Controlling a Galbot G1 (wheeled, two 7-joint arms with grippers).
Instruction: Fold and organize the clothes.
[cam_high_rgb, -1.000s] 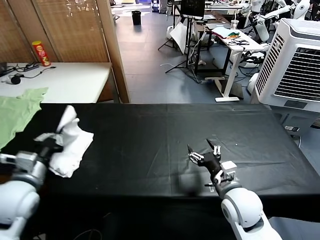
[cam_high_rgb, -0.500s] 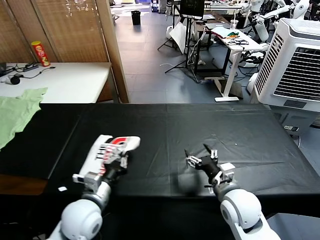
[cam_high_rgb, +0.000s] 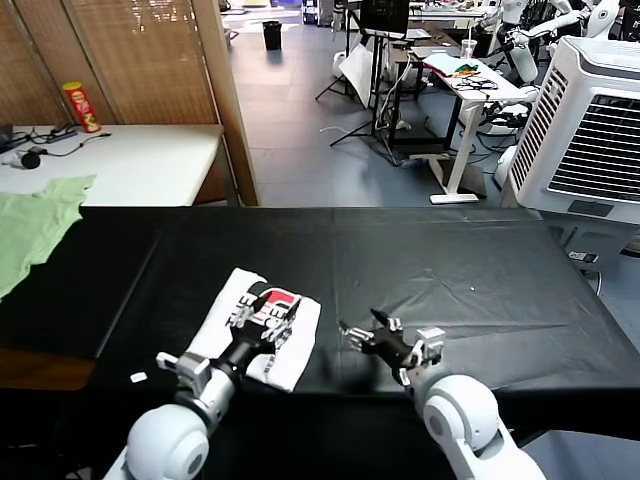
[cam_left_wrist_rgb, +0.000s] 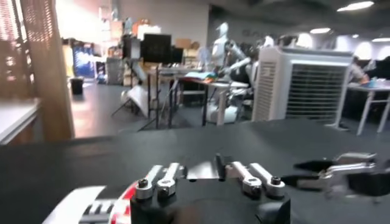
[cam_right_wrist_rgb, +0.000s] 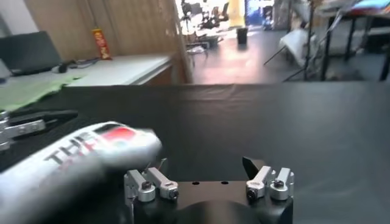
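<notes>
My left gripper (cam_high_rgb: 272, 326) rests over the folded T-shirt (cam_high_rgb: 258, 325) on the black table (cam_high_rgb: 480, 270), jaws apart. My right gripper (cam_high_rgb: 372, 334), just beside the shirt, stands wide, holding nothing.

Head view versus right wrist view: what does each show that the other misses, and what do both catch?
Only the head view shows the white air cooler and the right claw from above, open, beside the shirt. Only the right wrist view shows a dark laptop on the white side table. Both show the folded white T-shirt on the black table, the left claw over it, the pale green garment and the red can.
</notes>
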